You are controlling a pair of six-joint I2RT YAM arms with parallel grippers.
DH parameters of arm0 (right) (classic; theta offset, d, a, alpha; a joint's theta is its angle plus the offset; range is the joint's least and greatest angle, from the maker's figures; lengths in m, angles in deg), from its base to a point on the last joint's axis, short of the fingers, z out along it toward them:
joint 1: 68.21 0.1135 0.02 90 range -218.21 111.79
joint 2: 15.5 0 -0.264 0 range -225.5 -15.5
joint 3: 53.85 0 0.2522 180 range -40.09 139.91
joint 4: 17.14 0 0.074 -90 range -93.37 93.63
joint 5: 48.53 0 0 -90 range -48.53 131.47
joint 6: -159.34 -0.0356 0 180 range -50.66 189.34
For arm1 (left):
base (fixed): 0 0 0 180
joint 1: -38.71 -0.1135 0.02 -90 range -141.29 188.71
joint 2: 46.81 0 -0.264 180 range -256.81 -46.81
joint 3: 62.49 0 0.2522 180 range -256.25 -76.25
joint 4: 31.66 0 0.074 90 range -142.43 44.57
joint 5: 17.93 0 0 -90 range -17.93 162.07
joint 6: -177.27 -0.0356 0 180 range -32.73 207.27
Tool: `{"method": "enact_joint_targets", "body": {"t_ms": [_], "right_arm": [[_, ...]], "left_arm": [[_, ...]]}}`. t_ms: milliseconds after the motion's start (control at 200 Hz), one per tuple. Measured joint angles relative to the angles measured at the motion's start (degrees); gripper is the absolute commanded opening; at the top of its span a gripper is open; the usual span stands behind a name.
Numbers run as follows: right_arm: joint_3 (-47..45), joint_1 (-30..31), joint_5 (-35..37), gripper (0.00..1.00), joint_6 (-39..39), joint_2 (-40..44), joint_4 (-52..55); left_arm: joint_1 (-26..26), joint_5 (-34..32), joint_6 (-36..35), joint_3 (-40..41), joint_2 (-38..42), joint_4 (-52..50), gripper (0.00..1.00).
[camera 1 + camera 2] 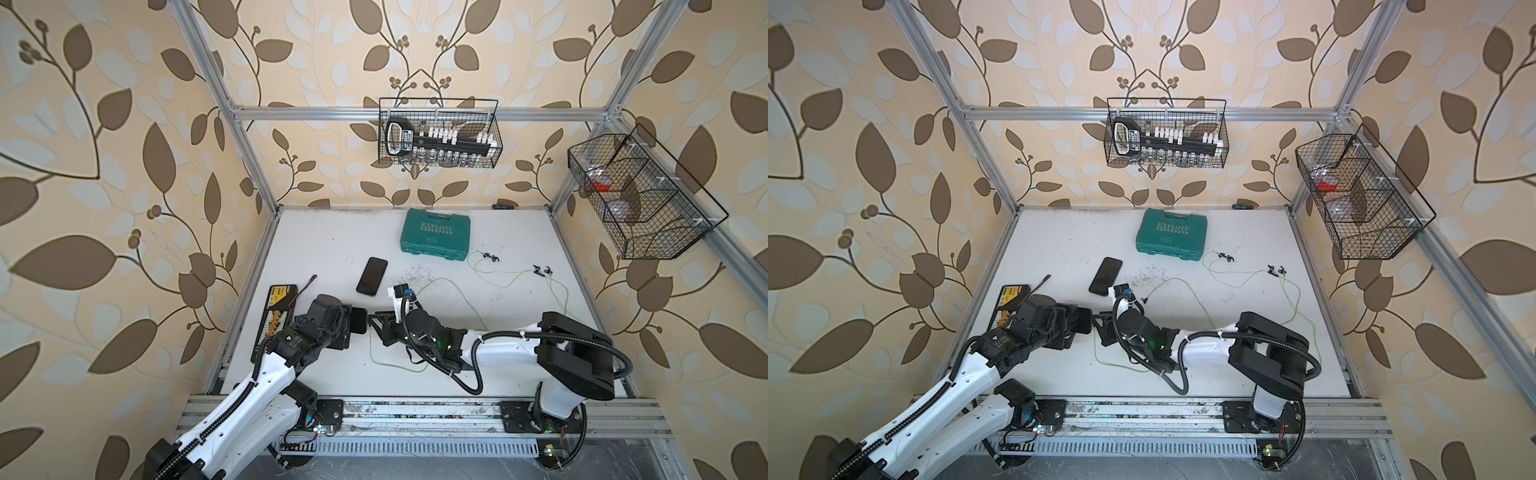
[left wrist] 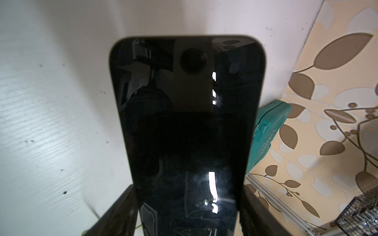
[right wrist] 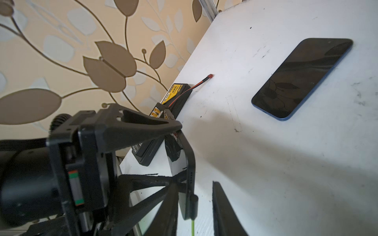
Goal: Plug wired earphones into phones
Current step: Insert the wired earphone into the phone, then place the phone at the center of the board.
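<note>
Phone [image 2: 184, 114] in left hand [image 2: 188, 188]

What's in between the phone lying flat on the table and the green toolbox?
Just some dark specks on the table between the flat phone and the teal toolbox. Both top views show that.

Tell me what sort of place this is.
Likely a robot test cell: left arm and right arm bolted to a rail, aluminium frame around the white table, wire basket of tools on wallpapered panels.
</note>
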Motion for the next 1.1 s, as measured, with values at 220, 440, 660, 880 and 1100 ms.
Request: {"method": "enact_joint_targets", "body": {"t_ms": [220,440,660,880,1100], "right_arm": [[-3.3,0.0,3.4,0.33,0.5,7.2,7.2],[-6.2,-0.6,9.0,0.32,0.6,17.1,17.0],[-12.3,-4.2,12.3,0.32,-0.1,26.1,23.6],[-14.6,-5.5,14.3,0.32,-0.3,31.0,29.2],[-14.6,-5.6,14.9,0.32,-0.5,31.9,31.2]], "left_arm": [[0.0,-1.9,0.1,0.1,-2.5,-0.3,0.55],[0.0,-2.1,0.1,0.1,-9.8,0.0,0.55],[0.0,-3.1,0.5,0.1,-15.3,0.9,0.55],[0.0,-5.2,2.0,0.1,-19.8,0.9,0.56],[0.0,-6.0,3.5,0.1,-22.5,1.2,0.68]]}}
